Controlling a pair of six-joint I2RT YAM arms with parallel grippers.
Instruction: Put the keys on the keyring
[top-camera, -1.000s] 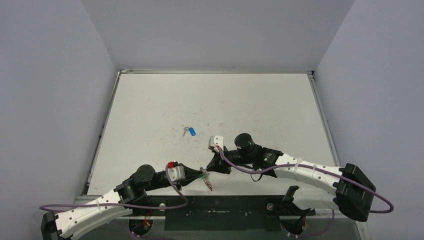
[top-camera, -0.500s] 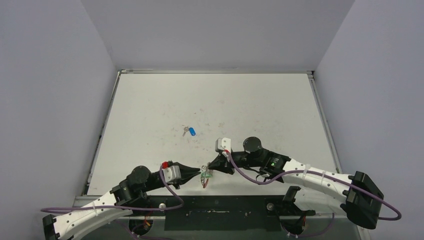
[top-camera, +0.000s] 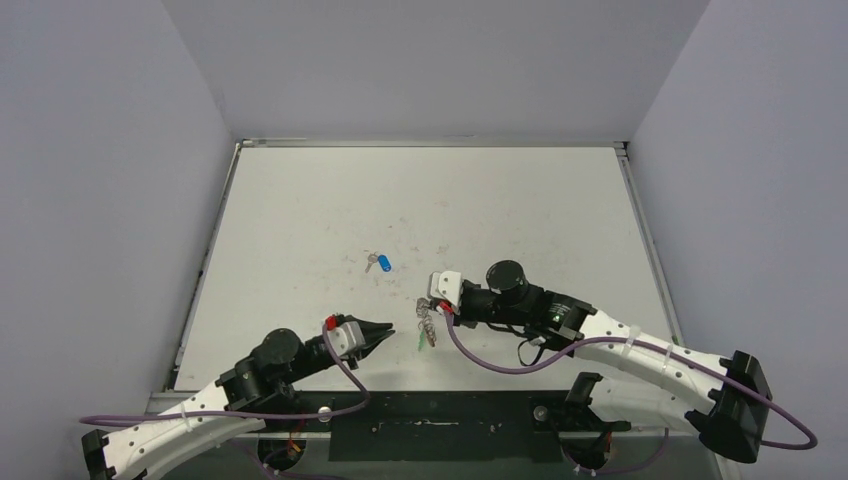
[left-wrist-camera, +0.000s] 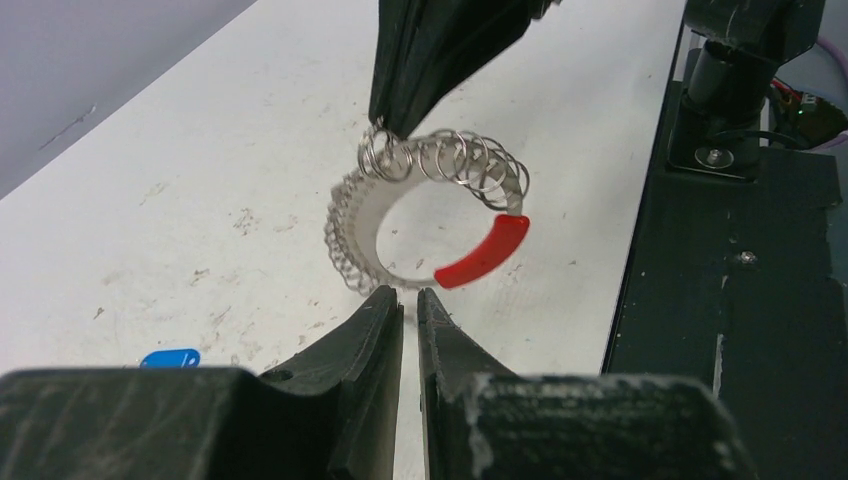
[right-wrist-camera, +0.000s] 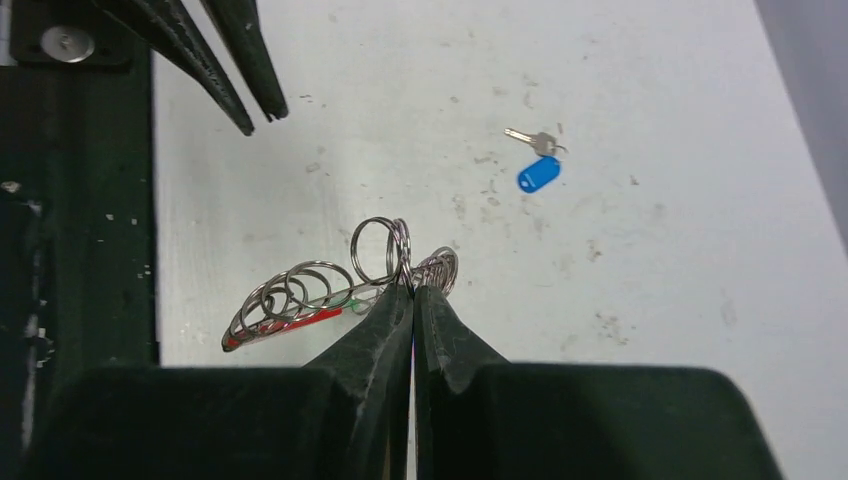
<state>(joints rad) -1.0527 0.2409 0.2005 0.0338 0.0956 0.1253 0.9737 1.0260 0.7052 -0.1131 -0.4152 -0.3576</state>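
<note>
Right arm (top-camera: 600, 335) outstretched (keyring (left-wrist-camera: 470, 165) in tool (right-wrist-camera: 412, 290))

The keyring (top-camera: 428, 326) hangs from the tips of the right gripper (top-camera: 430, 306) over the near middle of the table (top-camera: 480, 200). The left gripper (top-camera: 388, 329) sits just left of it, not touching. A key (top-camera: 380, 263) lies on the table farther back, slightly left of the keyring.

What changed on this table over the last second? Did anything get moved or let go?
The left gripper moved a little away from the near edge, beside the silvery coiled-wire keyring with a red sleeve, and holds nothing. The right gripper, shut on that ring, carried it farther onto the white table, away from the near edge. The small silver key with a blue plastic tag stayed where it lay.
</note>
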